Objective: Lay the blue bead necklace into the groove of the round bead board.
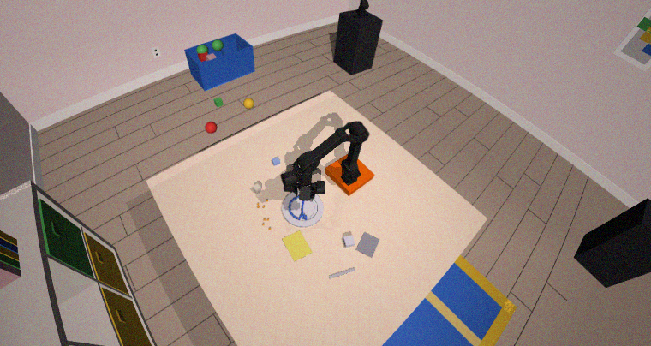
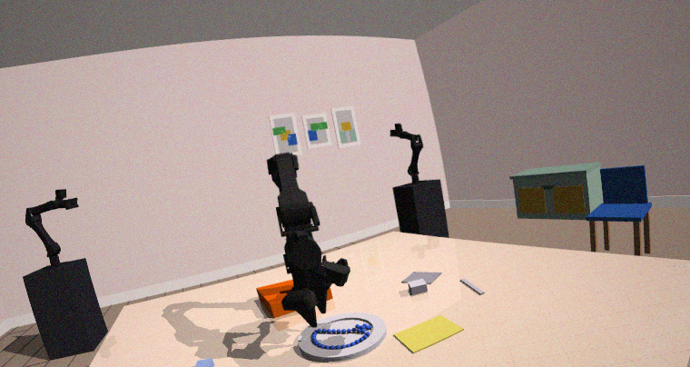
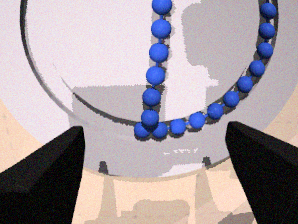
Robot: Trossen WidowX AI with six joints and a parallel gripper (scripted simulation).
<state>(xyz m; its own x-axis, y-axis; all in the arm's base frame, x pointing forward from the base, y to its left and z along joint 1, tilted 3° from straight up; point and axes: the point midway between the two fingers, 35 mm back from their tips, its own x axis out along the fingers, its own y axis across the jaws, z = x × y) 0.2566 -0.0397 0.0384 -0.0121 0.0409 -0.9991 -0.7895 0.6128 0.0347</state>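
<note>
The round bead board (image 1: pixel 319 216) (image 2: pixel 309 352) (image 3: pixel 10 75) lies flat on the table, pale, with a ring groove. The blue bead necklace (image 1: pixel 302 216) (image 2: pixel 312 338) (image 3: pixel 158 52) lies on it. In the wrist view, one strand follows the groove along the right and near side. The other runs nearly straight across the inner disc, and that view's left stretch of groove holds no beads. The strands meet in a bend near the board's near edge; in the exterior view, beads bunch at the far side. My gripper (image 1: pixel 307 199) (image 2: pixel 319 318) (image 3: pixel 157 133) is open above this bend, one finger on each side, holding nothing.
A yellow sheet (image 1: pixel 296 246) (image 2: pixel 428 333), pale block (image 1: pixel 348 240) (image 2: pixel 418 287), grey square (image 1: pixel 367 244) and grey bar (image 1: pixel 341 272) (image 2: pixel 472 286) lie around the board. Several orange bits (image 1: pixel 266 218), a whitish object (image 1: pixel 257 187) and a blue cube (image 1: pixel 276 161) lie on its other side.
</note>
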